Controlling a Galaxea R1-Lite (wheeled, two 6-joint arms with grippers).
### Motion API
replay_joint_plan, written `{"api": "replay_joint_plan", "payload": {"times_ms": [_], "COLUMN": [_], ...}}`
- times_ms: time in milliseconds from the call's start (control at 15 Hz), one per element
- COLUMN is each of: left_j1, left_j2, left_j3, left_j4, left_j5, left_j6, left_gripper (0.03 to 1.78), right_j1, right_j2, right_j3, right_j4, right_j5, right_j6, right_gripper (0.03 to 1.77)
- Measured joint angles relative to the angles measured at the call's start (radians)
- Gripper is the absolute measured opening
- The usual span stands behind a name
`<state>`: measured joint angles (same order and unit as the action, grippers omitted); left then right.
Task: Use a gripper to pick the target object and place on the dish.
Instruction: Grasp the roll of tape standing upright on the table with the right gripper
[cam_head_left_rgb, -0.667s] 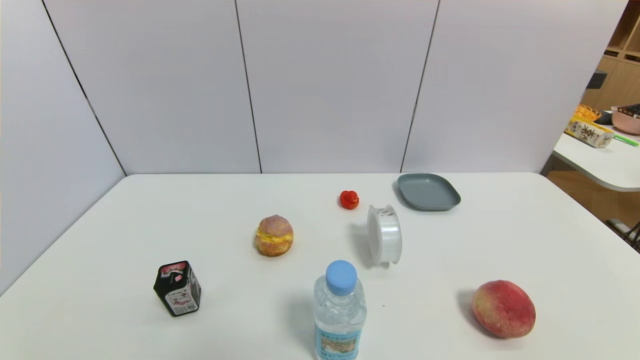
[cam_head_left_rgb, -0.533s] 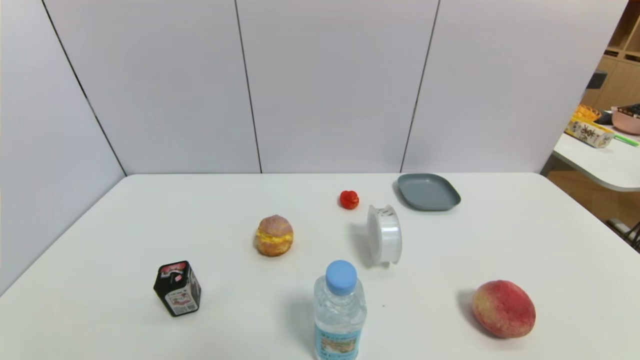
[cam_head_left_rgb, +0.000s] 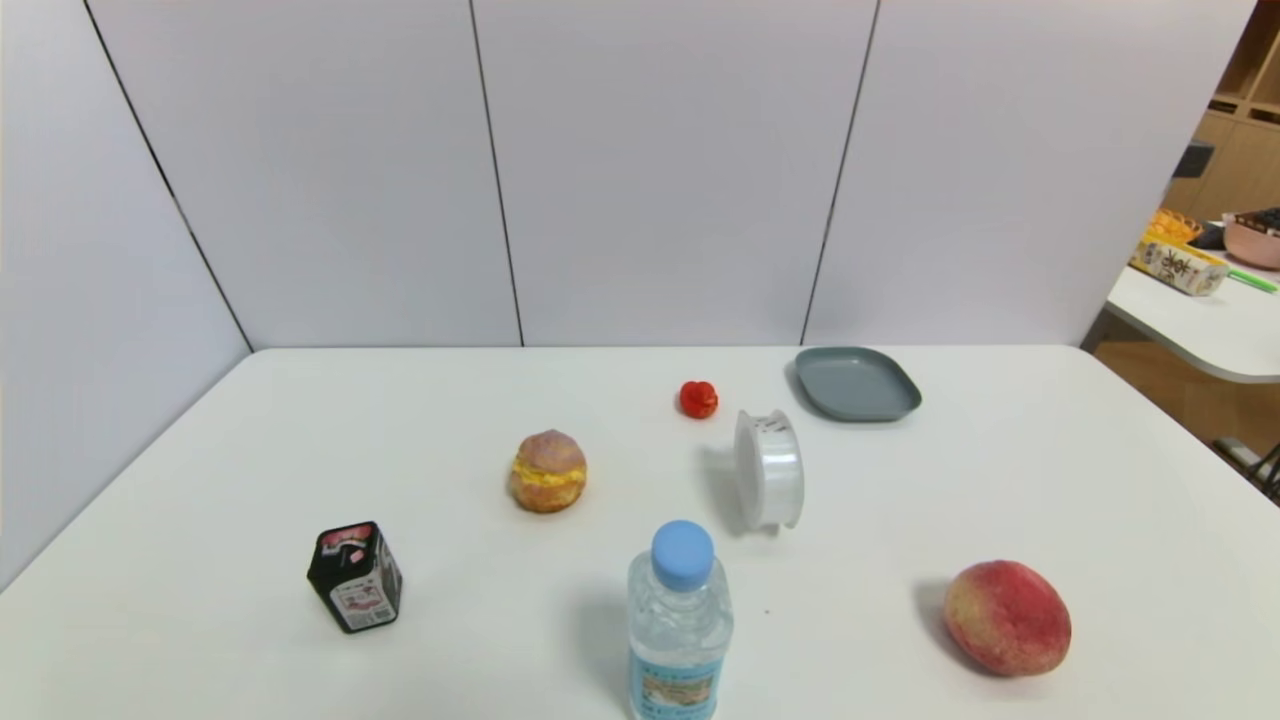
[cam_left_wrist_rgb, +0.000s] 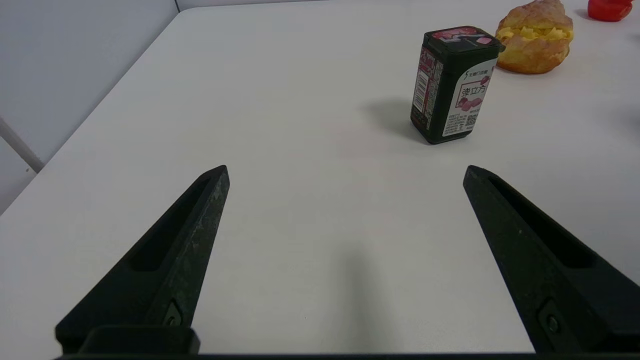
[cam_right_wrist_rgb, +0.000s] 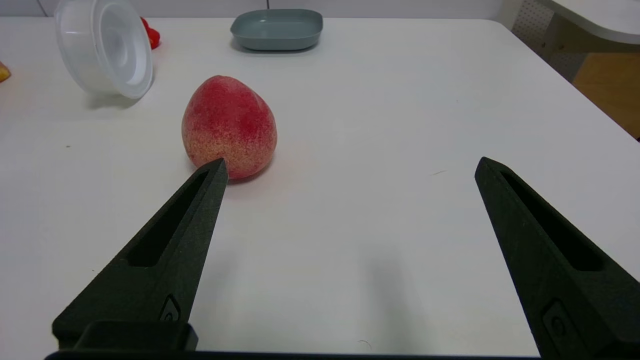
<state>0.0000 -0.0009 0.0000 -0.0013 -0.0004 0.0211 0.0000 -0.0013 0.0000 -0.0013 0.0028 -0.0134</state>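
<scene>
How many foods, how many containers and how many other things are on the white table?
Foods: 3, the cream puff, the peach and the small red fruit.
Containers: 2, the water bottle and the black box.
Other things: 2, the spool and the dish.
Total: 7.

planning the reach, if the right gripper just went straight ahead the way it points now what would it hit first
Probably nothing: the open right gripper faces bare table. The peach sits just off that line by one fingertip; depth is unclear.
</scene>
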Motion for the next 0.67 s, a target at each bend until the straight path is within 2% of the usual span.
{"api": "replay_joint_plan", "payload": {"times_ms": [267, 467, 667], "left_j1": [0.000, 0.000, 0.000], "left_j2": [0.000, 0.000, 0.000], "left_j3": [0.000, 0.000, 0.000], "left_j4": [0.000, 0.000, 0.000], "left_j5": [0.000, 0.000, 0.000], "left_j6": [0.000, 0.000, 0.000], "left_gripper": [1.69, 1.69, 1.69], "right_j1": [0.000, 0.000, 0.037], "right_j2": [0.015, 0.097, 0.226], "right_j3": [0.000, -0.012, -0.153], "right_j4": [0.001, -0.007, -0.017], "right_j5": [-0.003, -0.001, 0.003], "right_j6": [-0.018, -0.040, -0.056], "right_gripper": [1.71, 1.71, 1.71]}}
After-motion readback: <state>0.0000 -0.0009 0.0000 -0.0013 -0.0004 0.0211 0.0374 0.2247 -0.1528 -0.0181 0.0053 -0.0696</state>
